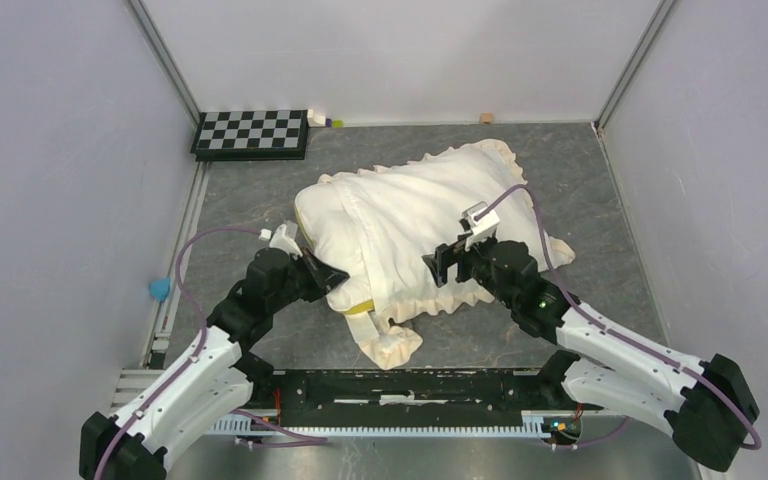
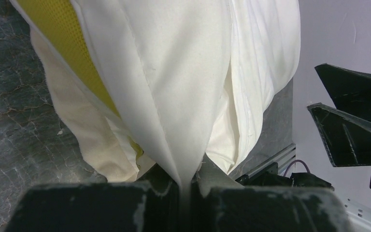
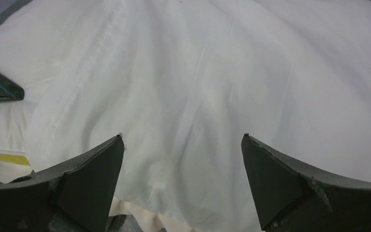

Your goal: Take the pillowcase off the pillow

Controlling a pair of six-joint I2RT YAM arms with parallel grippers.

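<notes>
Left hand [image 1: 318, 273], lower left of centre: closed tight, pinching white fold of pillow [image 1: 325, 215] beside yellow band [image 1: 361, 308].
Pillow lying mid-frame on surface [image 1: 580, 180], long axis running lower left to upper right.
Pillowcase [image 1: 430, 190] covering its right part, lying right of left hand.
Right hand [image 1: 447, 265], centre right: gaping wide, holding nothing, hovering over pillowcase. Nearer hand for pull, likely heading upper right.
</notes>
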